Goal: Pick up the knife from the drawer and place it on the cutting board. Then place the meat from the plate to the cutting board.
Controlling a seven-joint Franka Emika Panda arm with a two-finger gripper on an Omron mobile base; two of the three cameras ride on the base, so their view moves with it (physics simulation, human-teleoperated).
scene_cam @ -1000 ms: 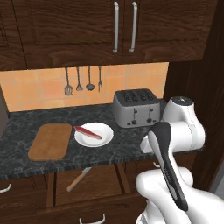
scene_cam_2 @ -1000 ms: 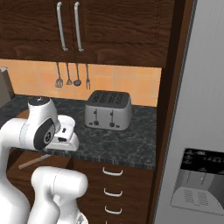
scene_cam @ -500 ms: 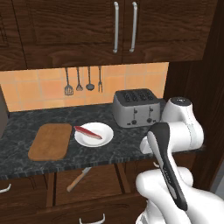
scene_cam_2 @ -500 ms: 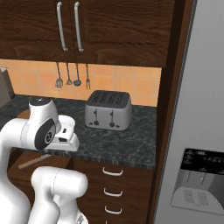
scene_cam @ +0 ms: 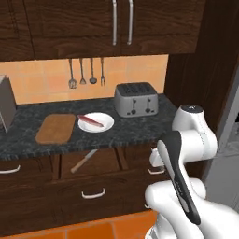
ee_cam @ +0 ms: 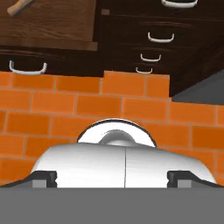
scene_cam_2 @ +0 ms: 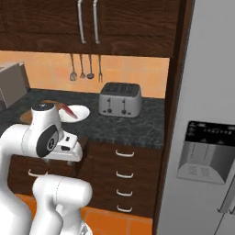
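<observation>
The two-finger gripper (ee_cam: 112, 177) points down at the orange brick floor (ee_cam: 52, 105) in front of the cabinets, its small dark fingertips (ee_cam: 43, 178) standing wide apart at the bottom corners of the hand view with nothing between them. It hangs low beside the white arm, well away from the counter and from everything on it.

Beyond the fingers, at the top left of the hand view, lies the pulled-out dark brown wooden drawer with a curved silver handle (ee_cam: 27, 67), and the light wooden handle end of the knife shows at its edge. From the left base view the drawer (scene_cam: 93, 189) stands open below the counter, and the slim knife with a silver blade and light brown wooden handle (scene_cam: 84, 160) lies slantwise inside it.

On the dark speckled stone counter (scene_cam: 28, 142) above, the flat light brown wooden cutting board with rounded corners (scene_cam: 56, 128) lies bare. Just beside it on its right sits the small round white plate (scene_cam: 96, 122), with the thin red strip of raw meat (scene_cam: 90, 121) across it. Further right stands a silver four-slot toaster (scene_cam: 136, 99). Small dark metal utensils with long thin handles (scene_cam: 82, 73) hang on the orange tiled wall behind, under tall dark cabinet doors with vertical bar handles (scene_cam: 122, 21)
</observation>
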